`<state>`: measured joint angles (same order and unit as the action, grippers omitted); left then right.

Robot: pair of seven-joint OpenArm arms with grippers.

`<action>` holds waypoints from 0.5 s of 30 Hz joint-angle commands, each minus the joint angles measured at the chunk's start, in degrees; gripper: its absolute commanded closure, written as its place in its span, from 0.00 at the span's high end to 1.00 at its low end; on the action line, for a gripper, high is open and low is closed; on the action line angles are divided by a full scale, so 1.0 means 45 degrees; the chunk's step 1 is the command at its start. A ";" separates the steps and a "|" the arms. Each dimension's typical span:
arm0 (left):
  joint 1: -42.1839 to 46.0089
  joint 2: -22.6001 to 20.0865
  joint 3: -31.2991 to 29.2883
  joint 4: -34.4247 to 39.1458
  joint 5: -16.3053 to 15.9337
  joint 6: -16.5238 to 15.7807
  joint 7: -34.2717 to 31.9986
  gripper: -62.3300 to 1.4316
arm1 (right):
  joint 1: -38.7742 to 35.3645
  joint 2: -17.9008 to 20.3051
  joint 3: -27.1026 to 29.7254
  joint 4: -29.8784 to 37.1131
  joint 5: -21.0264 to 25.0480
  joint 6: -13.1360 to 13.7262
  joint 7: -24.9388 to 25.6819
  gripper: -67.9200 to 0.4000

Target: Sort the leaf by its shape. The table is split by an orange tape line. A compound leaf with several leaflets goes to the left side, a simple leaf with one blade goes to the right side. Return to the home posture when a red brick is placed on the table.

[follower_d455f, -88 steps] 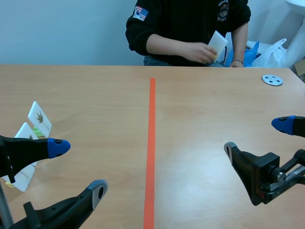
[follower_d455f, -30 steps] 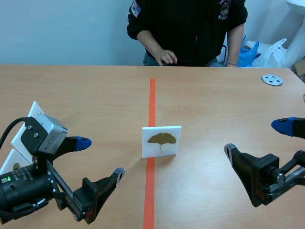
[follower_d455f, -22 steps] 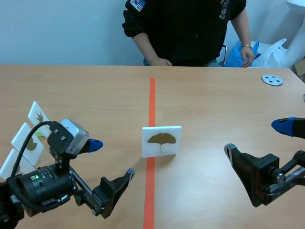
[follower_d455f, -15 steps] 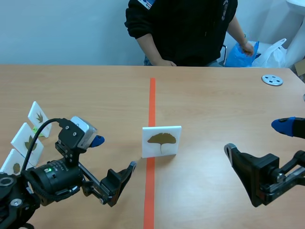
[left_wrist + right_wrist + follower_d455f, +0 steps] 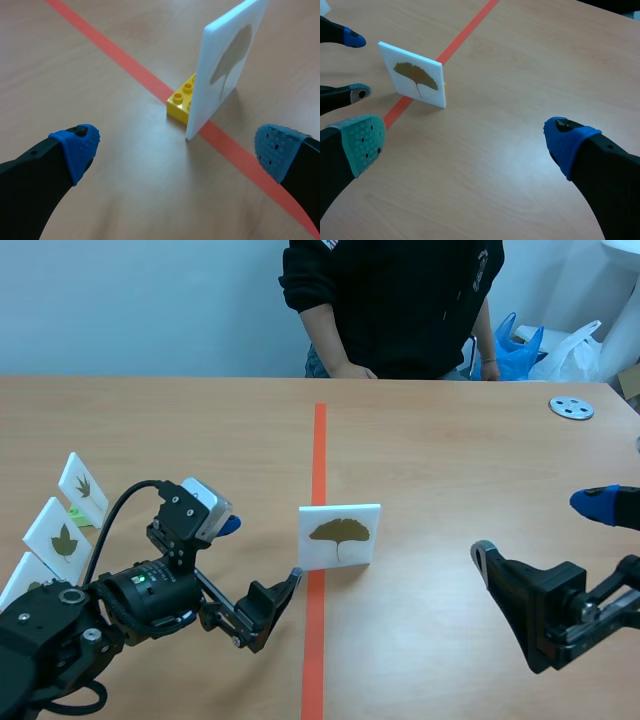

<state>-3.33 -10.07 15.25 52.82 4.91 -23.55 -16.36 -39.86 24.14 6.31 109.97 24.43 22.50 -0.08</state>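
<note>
The white square card with one fan-shaped brown leaf [image 5: 340, 536] stands on its yellow toy brick [image 5: 182, 98] on the orange tape line [image 5: 319, 455], not yet moved right. The left arm [image 5: 140, 602] holds its jaws spread near it, and the right arm [image 5: 560, 618] has its jaws spread well apart from it. Three white leaf cards [image 5: 83, 487] stand at the bench's [image 5: 180, 430] left.

One ginkgo card [image 5: 339, 536] is standing at the tape line [image 5: 319, 440] on the desk [image 5: 450, 460]. Seemingly three leaf cards [image 5: 60, 537] are standing at the left, the nearest half hidden, making four. One yellow brick [image 5: 184, 97] is sitting against the ginkgo card. One disc [image 5: 571, 408] is lying far right.
</note>
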 commanded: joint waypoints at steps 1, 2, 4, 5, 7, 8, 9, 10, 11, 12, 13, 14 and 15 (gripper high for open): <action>-0.0369 0.0170 0.0092 0.0049 -0.0126 0.0078 -0.0243 1.00 | 0.0146 0.0058 0.0199 0.0049 0.0049 -0.0010 0.0180 1.00; -0.0510 0.0194 0.0219 -0.0073 -0.0126 0.0083 -0.0340 1.00 | 0.0146 0.0058 0.0199 0.0049 0.0049 -0.0010 0.0180 1.00; -0.0733 0.0223 0.0471 -0.0277 -0.0126 0.0131 -0.0495 1.00 | 0.0146 0.0058 0.0199 0.0049 0.0049 -0.0010 0.0180 1.00; -0.0835 0.0253 0.0588 -0.0393 -0.0126 0.0199 -0.0505 1.00 | 0.0146 0.0058 0.0199 0.0049 0.0049 -0.0010 0.0185 1.00; -0.1064 0.0301 0.0792 -0.0627 -0.0121 0.0359 -0.0510 1.00 | 0.0146 0.0058 0.0199 0.0049 0.0049 -0.0010 0.0180 1.00; -0.1175 0.0335 0.0889 -0.0748 -0.0121 0.0359 -0.0510 1.00 | 0.0146 0.0058 0.0199 0.0049 0.0049 -0.0010 0.0180 1.00; -0.1263 0.0359 0.1001 -0.0835 -0.0121 0.0355 -0.0515 1.00 | 0.0146 0.0058 0.0199 0.0049 0.0049 -0.0010 0.0180 1.00; -0.1341 0.0369 0.1137 -0.0918 -0.0121 0.0355 -0.0515 1.00 | 0.0146 0.0058 0.0199 0.0049 0.0049 -0.0010 0.0185 1.00; -0.1394 0.0389 0.1292 -0.0967 -0.0121 0.0364 -0.0525 1.00 | 0.0146 0.0058 0.0199 0.0049 0.0049 -0.0010 0.0185 1.00; -0.1452 0.0398 0.1428 -0.0996 -0.0121 0.0413 -0.0563 1.00 | 0.0146 0.0058 0.0199 0.0049 0.0049 -0.0010 0.0185 1.00; -0.1486 0.0398 0.1564 -0.1001 -0.0121 0.0423 -0.0636 1.00 | 0.0146 0.0058 0.0199 0.0049 0.0049 -0.0010 0.0189 1.00; -0.1525 0.0398 0.1710 -0.1015 -0.0117 0.0457 -0.0709 1.00 | 0.0146 0.0058 0.0199 0.0049 0.0049 -0.0015 0.0185 1.00; -0.1559 0.0398 0.1836 -0.1020 -0.0117 0.0525 -0.0724 1.00 | 0.0146 0.0058 0.0199 0.0049 0.0049 -0.0015 0.0189 1.00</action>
<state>-9.56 -8.86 23.44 47.27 4.93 -21.34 -18.70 -39.86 24.14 6.31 109.97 24.43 22.50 -0.08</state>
